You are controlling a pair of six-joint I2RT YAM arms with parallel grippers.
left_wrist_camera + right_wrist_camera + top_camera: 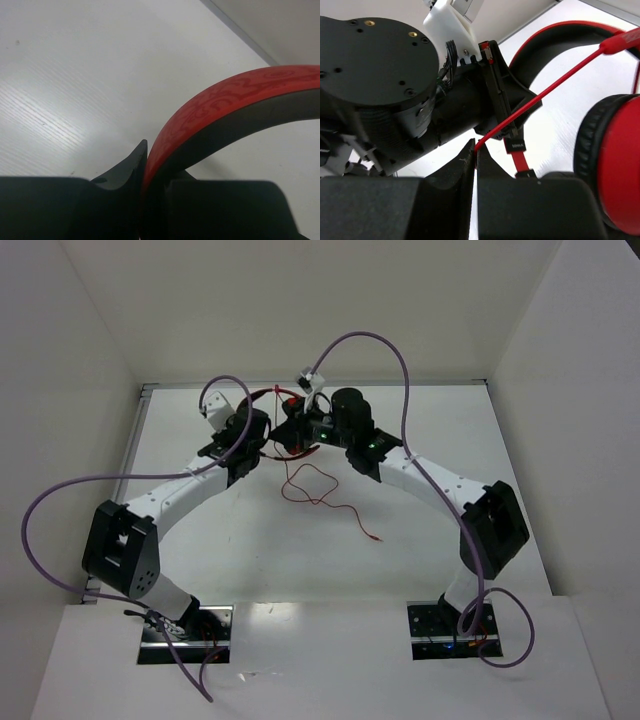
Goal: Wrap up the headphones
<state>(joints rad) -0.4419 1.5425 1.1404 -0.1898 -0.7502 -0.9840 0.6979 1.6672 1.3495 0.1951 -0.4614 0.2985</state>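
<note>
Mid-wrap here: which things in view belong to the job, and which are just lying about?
Job: headphones, headband clamped in left gripper; red cord, pinched in right gripper.
Not the job: purple robot cables; white table.

you have two arms here, a left arm (pixel 180 495) and a right arm (pixel 440 485), so two grippers: left gripper (pixel 142 172), right gripper (pixel 475 157). count one headphones (pixel 617 160), one red cord (pixel 322 498), two purple cables (pixel 365 335), two base plates (pixel 185 637), one table (pixel 250 550).
</note>
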